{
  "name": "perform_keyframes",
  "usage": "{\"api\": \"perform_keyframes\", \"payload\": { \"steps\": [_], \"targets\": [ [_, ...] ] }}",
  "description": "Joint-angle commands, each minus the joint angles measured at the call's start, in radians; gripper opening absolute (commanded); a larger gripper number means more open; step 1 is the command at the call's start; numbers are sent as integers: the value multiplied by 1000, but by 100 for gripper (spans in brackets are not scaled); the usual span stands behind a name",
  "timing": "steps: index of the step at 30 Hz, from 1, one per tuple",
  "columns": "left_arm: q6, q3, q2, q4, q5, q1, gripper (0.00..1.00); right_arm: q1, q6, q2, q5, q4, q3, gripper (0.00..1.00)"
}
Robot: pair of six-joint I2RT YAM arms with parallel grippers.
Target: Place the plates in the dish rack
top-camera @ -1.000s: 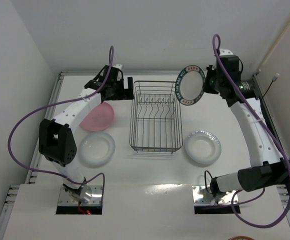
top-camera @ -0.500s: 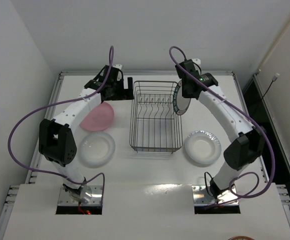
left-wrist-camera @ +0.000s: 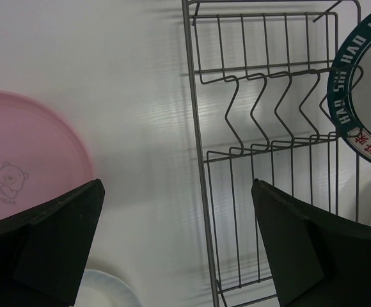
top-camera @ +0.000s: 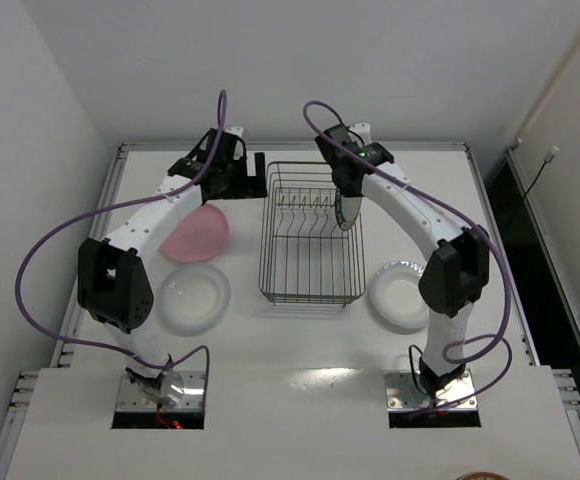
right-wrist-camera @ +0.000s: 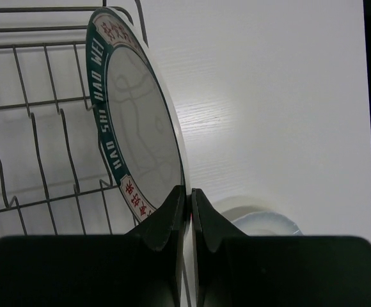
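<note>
**A:** What lay nearest to the bases of the arms?

**B:** Two plates lay flat on the counter point(top-camera: 300, 340). The left whitish plate point(top-camera: 195, 298) was on the left of the dish rack point(top-camera: 310, 250). The right whitish plate point(top-camera: 398, 300) was on its right, partly covered by the right arm point(top-camera: 440, 225).

**A:** And a little further?

**B:** The pink plate point(top-camera: 198, 233) lay flat there, near the left side of the rack but apart from it.

**A:** What did the grippers do at the far end?

**B:** The right gripper point(right-wrist-camera: 186, 192) was pressed together on the rim of the teal-rimmed plate point(right-wrist-camera: 137, 109). It held this plate on edge over the far right part of the rack, beside the prongs point(left-wrist-camera: 262, 109). Whether the plate touched the wire, I could not tell. The left gripper point(left-wrist-camera: 177, 185) had its fingers wide apart and held nothing. It hung above the counter between the pink plate and the rack.
</note>
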Motion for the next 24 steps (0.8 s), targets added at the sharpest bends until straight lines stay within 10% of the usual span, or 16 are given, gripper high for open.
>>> {"api": "perform_keyframes", "payload": {
  "steps": [1, 14, 24],
  "targets": [
    [2, 47, -6, -1, -23, -3, 100, 16, 39, 8, 55, -22, 41, 0],
    [2, 56, 3, -19, -84, -3, 100, 34, 30, -113, 1, 4, -38, 40],
    [-15, 64, 102, -76, -306, 6, 100, 34, -23, -331, -92, 36, -123, 47]
  ]
}}
